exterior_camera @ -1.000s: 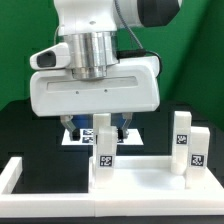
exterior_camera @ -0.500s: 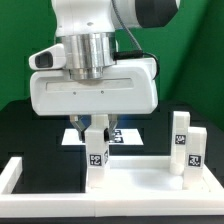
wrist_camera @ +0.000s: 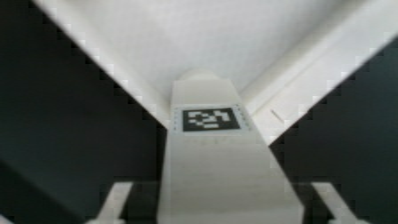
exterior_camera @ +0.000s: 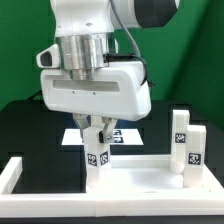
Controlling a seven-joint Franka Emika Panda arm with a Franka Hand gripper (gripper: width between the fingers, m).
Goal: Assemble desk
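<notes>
The desk top [exterior_camera: 140,178], a wide white tray with a raised rim, lies at the front of the exterior view. A white block leg [exterior_camera: 97,153] with a square tag stands at its front left corner. My gripper [exterior_camera: 97,136] comes down from above and is shut on that leg's upper end, the hand slightly tilted. In the wrist view the same leg [wrist_camera: 217,160] runs out from between my gripper [wrist_camera: 222,206], with white desk surface [wrist_camera: 151,40] beyond it. Two more tagged legs [exterior_camera: 181,140] [exterior_camera: 199,150] stand upright at the tray's right end.
The marker board [exterior_camera: 122,136] lies flat on the black table behind the held leg. A low white border frame [exterior_camera: 14,172] runs along the exterior view's left and front edge. A green backdrop closes the back.
The jaws, wide apart a second ago, have closed on the leg's top. Since then the hand has tilted and the leg has shifted a little toward the exterior view's left.
</notes>
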